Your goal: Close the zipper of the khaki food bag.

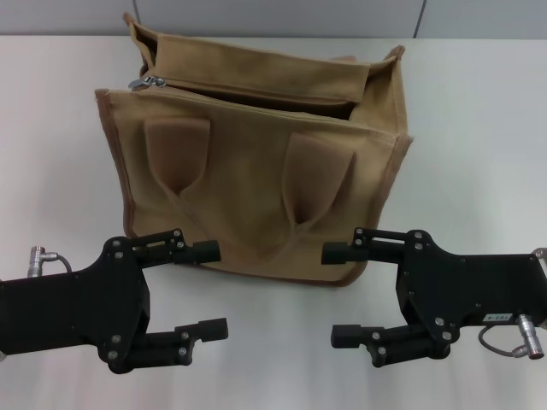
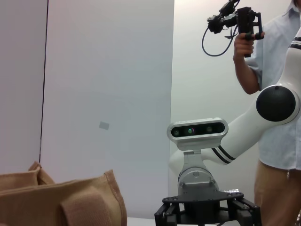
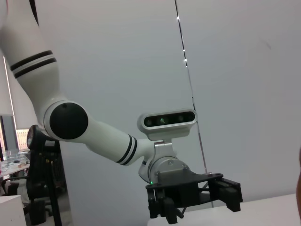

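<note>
a: where is the khaki food bag [image 1: 256, 162] sitting?

b: it is standing upright on the white worktop [image 1: 479, 111], in the middle, just beyond both hands, with its handle side facing the robot. the two looped handles [image 1: 318, 184] are lying flat against that face.

a: and the zipper [image 1: 256, 90]?

b: it is running along the top panel and looks mostly undone. the silver slider [image 1: 147, 82] is sitting at the bag's left end, and the mouth is gaping toward the right end. that probably means the slider has the whole length to travel rightward.

a: is anything lying inside?

b: only dark shadow is showing in the gap, so i cannot tell.

a: what are the hands doing?

b: the left hand [image 1: 207, 289] is hovering low over the worktop near the bag's left front corner, fingers spread and holding nothing. the right hand [image 1: 342, 290] is mirroring it by the right front corner, also spread and empty. i judge they are waiting ready: one to brace the fabric, one to pinch the pull tab.
</note>
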